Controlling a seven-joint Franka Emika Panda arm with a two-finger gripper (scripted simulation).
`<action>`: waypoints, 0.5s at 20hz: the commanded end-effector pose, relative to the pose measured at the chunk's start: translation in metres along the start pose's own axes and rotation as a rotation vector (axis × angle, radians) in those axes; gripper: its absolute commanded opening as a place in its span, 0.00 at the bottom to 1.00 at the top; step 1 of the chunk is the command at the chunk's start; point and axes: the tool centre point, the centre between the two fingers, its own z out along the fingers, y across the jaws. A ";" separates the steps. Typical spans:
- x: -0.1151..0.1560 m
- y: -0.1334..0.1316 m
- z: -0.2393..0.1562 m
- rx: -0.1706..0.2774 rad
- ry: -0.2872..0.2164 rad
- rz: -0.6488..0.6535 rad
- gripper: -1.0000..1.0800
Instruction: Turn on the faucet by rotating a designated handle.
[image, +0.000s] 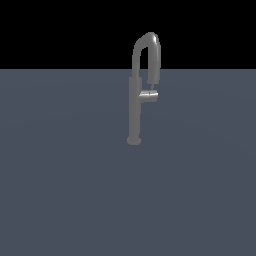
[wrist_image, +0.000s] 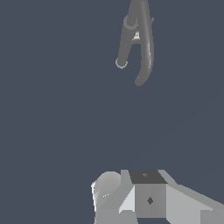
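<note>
The faucet (image: 134, 110) stands upright on the grey-blue floor in the exterior view, a slim grey post on a small round base with a gooseneck spout (image: 150, 47) curving over the top. The handle (image: 149, 95) is a short horizontal stub jutting from the post toward the exterior view's right, just under the spout's end. The wrist view looks at the faucet (wrist_image: 142, 43) from a distance, with its base ring (wrist_image: 121, 63) showing. Only grey and white parts of my gripper (wrist_image: 131, 197) show at the frame's edge, well apart from the faucet. Its jaws are not readable.
A flat grey-blue floor (image: 60, 190) spreads around the faucet, with black background above its far edge. My arm does not appear in the exterior view.
</note>
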 end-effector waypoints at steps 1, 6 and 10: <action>0.000 0.000 0.000 0.000 0.000 0.000 0.00; 0.003 0.000 0.000 0.007 -0.008 0.007 0.00; 0.010 -0.001 -0.001 0.023 -0.027 0.023 0.00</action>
